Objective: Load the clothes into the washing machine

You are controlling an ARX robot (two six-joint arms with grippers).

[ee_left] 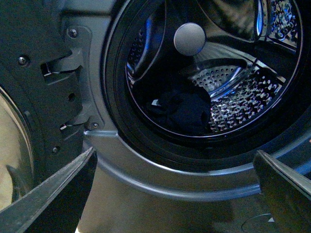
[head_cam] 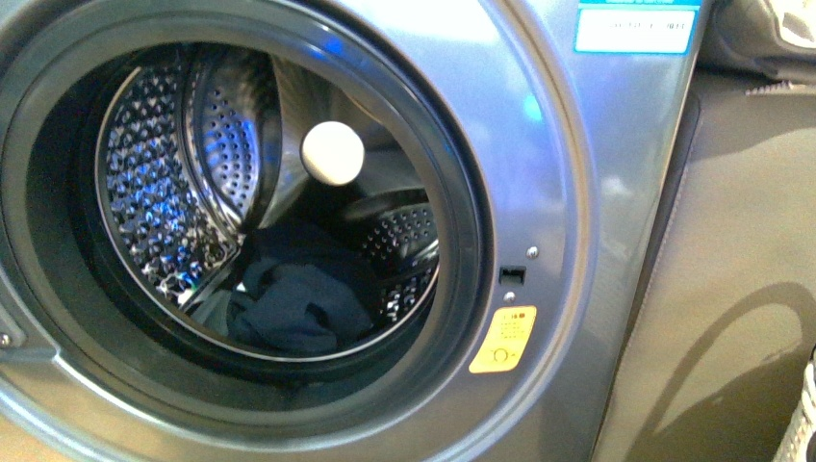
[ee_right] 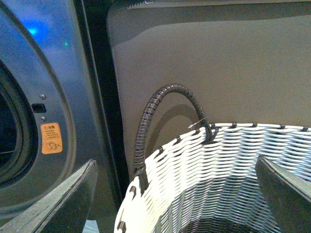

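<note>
Front-loading washing machine (head_cam: 577, 192) with its porthole open. The clothes (head_cam: 298, 303), a dark navy bundle, lie low in the perforated steel drum (head_cam: 164, 192), just behind the dark door seal (head_cam: 462, 241) and below a white disc (head_cam: 333, 152) on the drum's back wall. The left claw (ee_left: 175, 194) faces the porthole from just outside it, fingers spread wide and holding nothing. The right claw (ee_right: 177, 199) hangs over a white woven basket (ee_right: 218, 165) beside the machine, likewise wide open and empty; the basket's depths are too dark to show whether any garment remains, though none is visible.

Risks from here: a fold of the bundle seems to lie close to the seal, and could slip onto the lip and be pinched when the door (ee_left: 29, 97) closes. A claw reaching into the basket could snag its dark wrapped handle (ee_right: 146, 126) or the weave and tip the basket away from the machine. The left claw, advancing, could strike the porthole rim.
</note>
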